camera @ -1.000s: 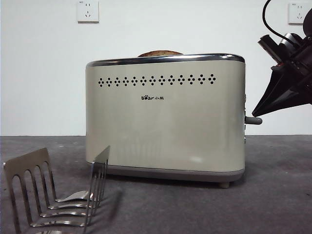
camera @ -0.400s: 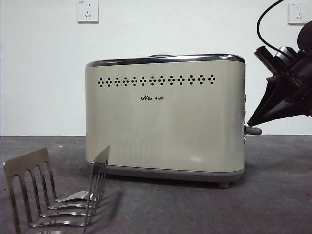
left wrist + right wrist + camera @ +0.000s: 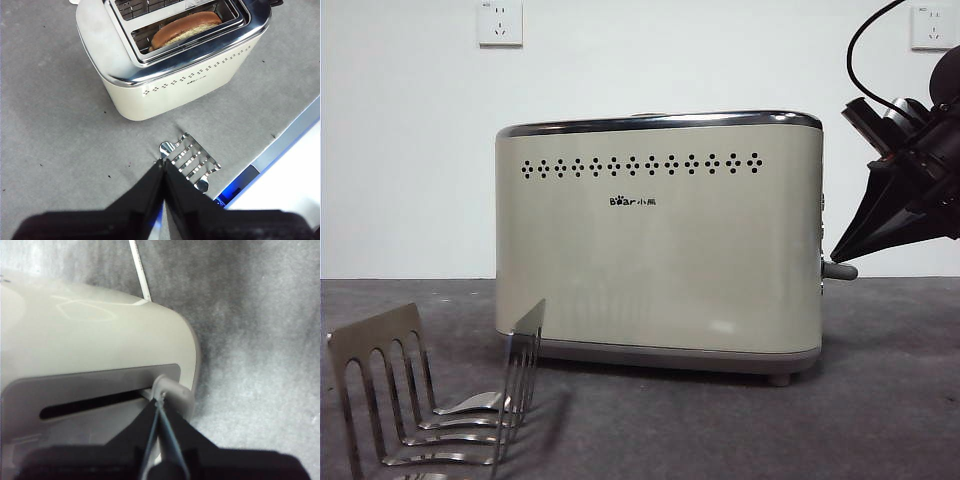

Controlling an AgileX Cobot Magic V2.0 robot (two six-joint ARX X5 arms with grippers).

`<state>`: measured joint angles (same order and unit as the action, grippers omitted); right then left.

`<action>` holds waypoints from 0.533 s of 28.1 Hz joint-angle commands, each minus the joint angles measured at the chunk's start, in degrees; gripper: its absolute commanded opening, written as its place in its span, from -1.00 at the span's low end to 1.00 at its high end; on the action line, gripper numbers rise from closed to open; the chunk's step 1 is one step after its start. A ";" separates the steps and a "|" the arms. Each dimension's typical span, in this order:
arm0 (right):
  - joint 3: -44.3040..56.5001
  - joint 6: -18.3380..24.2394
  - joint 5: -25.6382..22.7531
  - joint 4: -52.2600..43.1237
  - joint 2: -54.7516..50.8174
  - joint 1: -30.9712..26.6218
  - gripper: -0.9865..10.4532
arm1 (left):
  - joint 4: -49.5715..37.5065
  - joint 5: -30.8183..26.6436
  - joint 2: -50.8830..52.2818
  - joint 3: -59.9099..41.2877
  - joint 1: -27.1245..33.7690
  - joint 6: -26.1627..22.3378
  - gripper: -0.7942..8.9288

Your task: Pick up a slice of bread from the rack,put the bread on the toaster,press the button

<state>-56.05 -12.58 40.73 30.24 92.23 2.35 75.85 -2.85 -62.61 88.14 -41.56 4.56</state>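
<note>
1. Progress, judged from how things lie: the toast rack (image 3: 190, 162) stands with no bread in it, just beyond the tips of the left gripper (image 3: 162, 167), whose jaws are pressed together on nothing. So the pick-up looks done.
2. Farther out from those same jaws, past the rack, the slice of bread (image 3: 186, 28) sits down in the nearer slot of the Bear toaster (image 3: 660, 245), its brown crust below the chrome rim. The placing step looks done too. In the front view the bread does not show above the rim.
3. What is left appears to be the finish of the press. The right gripper (image 3: 159, 404), jaws closed to a point with nothing between them, rests its tip on the lever button (image 3: 172, 390); in the front view its tip meets the top of the stub.
4. The button juts sideways out of the toaster's narrow end, long axis level and pointing away from the body, toward the right jaws. Its slot runs up and down that end, and the stub sits low in it.
5. The slice lies with its long axis along the toaster's length, rounded crust upward.
</note>
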 commanded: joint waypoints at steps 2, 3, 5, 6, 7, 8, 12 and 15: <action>2.67 1.27 -5.42 2.75 2.93 0.33 -0.84 | -0.13 -0.15 0.13 -0.35 0.15 0.35 -0.85; 2.67 1.29 -5.42 2.75 2.93 0.33 -0.84 | -0.13 -0.15 0.13 -0.37 0.15 0.35 -0.85; 2.67 1.27 -5.44 2.64 2.93 0.33 -0.84 | -0.13 -0.15 0.13 -0.37 0.15 0.35 -0.85; 2.67 1.27 -5.44 2.60 2.93 0.33 -0.84 | -0.13 -0.15 0.13 -0.37 0.15 0.35 -0.85; 2.67 1.27 -5.42 2.45 2.93 0.33 -0.84 | -0.13 -0.15 0.13 -0.37 0.15 0.35 -0.85; 2.64 1.27 -5.44 2.16 2.91 0.33 -0.84 | -0.13 -0.15 0.13 -0.35 0.15 0.33 -0.85; 2.14 0.83 -5.42 1.90 2.75 0.33 -0.84 | -0.13 -0.15 0.11 -0.37 0.15 0.15 -0.85; 0.90 0.85 -5.42 2.62 2.73 0.33 -0.84 | -0.13 -0.15 0.11 -0.37 0.15 0.11 -0.85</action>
<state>-57.17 -12.40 39.97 30.94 92.33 2.39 75.85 -2.85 -62.61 88.14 -41.56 4.56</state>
